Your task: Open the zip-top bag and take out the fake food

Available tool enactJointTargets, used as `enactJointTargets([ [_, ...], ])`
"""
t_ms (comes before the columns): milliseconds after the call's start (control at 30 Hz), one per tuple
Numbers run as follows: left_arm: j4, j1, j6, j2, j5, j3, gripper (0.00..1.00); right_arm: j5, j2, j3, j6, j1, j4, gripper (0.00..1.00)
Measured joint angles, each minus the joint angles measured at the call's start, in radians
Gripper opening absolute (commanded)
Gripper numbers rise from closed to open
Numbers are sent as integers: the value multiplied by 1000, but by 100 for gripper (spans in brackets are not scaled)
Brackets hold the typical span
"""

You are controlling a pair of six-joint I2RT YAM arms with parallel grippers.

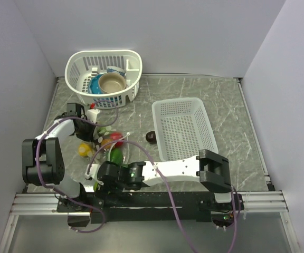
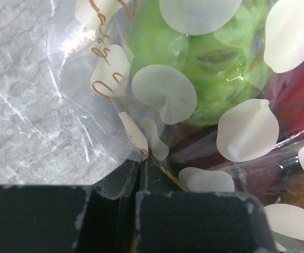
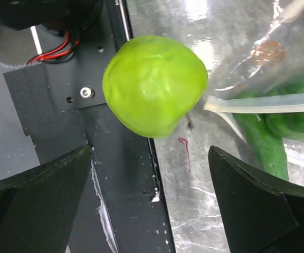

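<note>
While left claw (image 2: 141, 176) pinches zip-top bag (image 2: 162, 92), long axis diagonal

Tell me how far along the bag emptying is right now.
Partly done. A dark maroon piece and a lime-green ball already lie outside the bag. In hand: the left gripper is shut on a fold of the bag, and the right gripper hangs open above the lime-green ball. Left: a green piece and a red piece show through the plastic, so more must come out.
</note>
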Motion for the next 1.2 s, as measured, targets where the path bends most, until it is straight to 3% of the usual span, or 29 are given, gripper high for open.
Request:
enactJointTargets([
  [267,9,0,-19,-21,-25,-13,4,21,8,8,-63,18,53,100],
  [767,-3,0,-18,-32,-27,-22,4,19,164,57,-84,11,140,99],
  [800,-6,0,-18,-35,-27,-22,4,14,165,51,-82,8,142,85],
  [867,-14,0,-18,-45,-28,-22,2,4,165,39,-80,3,151,68],
  [900,-16,0,-18,-48,-27,-21,2,3,164,33,-77,-2,159,50],
  [967,-23,0,-18,-52,-29,-19,1,-6,153,11,-67,-14,182,31],
  [1033,-33,0,-18,-53,-29,-14,1,-6,133,-20,-59,-27,198,26],
  [1200,-59,0,-19,-55,-30,-5,1,24,13,-116,-62,-44,204,29],
])
